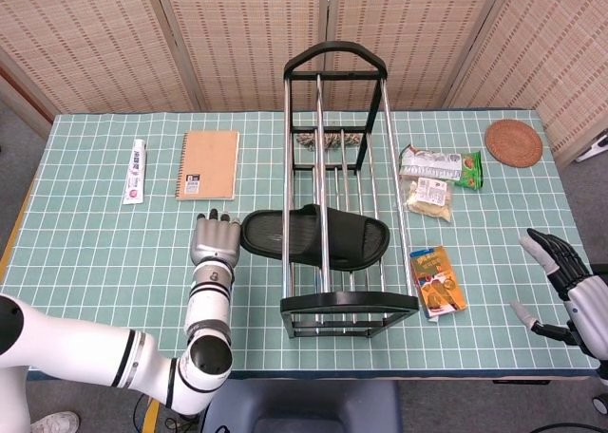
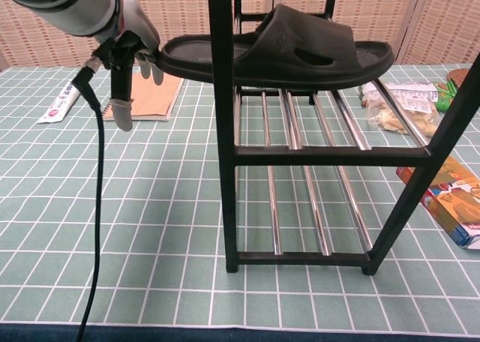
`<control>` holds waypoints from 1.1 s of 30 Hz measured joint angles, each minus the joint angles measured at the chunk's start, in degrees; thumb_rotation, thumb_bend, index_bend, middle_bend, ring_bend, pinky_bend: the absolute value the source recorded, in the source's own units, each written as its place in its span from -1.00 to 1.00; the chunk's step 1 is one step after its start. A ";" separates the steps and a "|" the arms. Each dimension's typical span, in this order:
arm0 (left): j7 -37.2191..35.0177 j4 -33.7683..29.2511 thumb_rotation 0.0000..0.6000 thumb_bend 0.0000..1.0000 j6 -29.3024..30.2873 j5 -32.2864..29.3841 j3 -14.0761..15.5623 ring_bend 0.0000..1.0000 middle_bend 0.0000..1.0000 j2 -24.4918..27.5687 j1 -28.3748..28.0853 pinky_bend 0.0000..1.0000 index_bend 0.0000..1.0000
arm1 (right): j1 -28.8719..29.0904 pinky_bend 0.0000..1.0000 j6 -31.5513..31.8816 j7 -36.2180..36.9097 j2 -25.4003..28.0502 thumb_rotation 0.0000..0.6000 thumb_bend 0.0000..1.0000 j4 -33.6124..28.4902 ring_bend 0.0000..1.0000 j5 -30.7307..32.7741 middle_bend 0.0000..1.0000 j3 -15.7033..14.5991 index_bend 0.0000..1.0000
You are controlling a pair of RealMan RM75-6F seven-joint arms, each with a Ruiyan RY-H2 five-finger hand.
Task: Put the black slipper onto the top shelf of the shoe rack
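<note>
The black slipper lies on the middle shelf of the black and chrome shoe rack, its heel end sticking out past the rack's left side. My left hand is level with that end, fingers stretched out and touching the slipper's edge, thumb hanging down clear of it. My right hand hovers with fingers spread at the table's near right corner, holding nothing, far from the rack.
A brown notebook and a toothpaste tube lie left of the rack. Snack packets, an orange packet and a woven coaster lie to its right. A black cable hangs from my left arm.
</note>
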 measured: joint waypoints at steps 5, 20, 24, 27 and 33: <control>0.40 0.19 1.00 -0.69 0.80 0.16 -0.47 -1.00 -0.82 -0.57 -0.14 -0.72 -0.77 | 0.07 -1.00 -0.07 0.15 0.01 1.00 -0.32 0.06 -1.00 -0.11 -1.00 -0.04 -1.00; 1.48 -0.32 1.00 -0.69 4.18 0.24 -1.76 -1.00 -0.82 -1.88 -0.51 -0.72 -0.77 | 0.22 -1.00 -0.32 -0.04 0.03 1.00 -0.32 -0.03 -1.00 -0.36 -1.00 -0.20 -1.00; 1.18 -0.75 1.00 -0.69 4.87 1.13 -1.96 -1.00 -0.82 -1.16 0.24 -0.72 -0.78 | 0.23 -1.00 -0.44 -0.34 0.01 1.00 -0.32 -0.15 -1.00 -0.30 -1.00 -0.22 -1.00; 0.67 -1.22 1.00 -0.69 4.92 1.59 -2.27 -1.00 -0.82 0.08 1.46 -0.72 -0.79 | 0.18 -1.00 -0.53 -0.61 -0.01 1.00 -0.32 -0.28 -1.00 -0.04 -1.00 -0.17 -1.00; -1.33 -3.51 1.00 -0.69 2.47 3.42 -2.32 -1.00 -0.82 3.90 5.94 -0.72 -0.81 | 0.48 -1.00 -1.60 -1.63 -0.22 1.00 -0.32 -0.52 -1.00 0.36 -1.00 -0.09 -1.00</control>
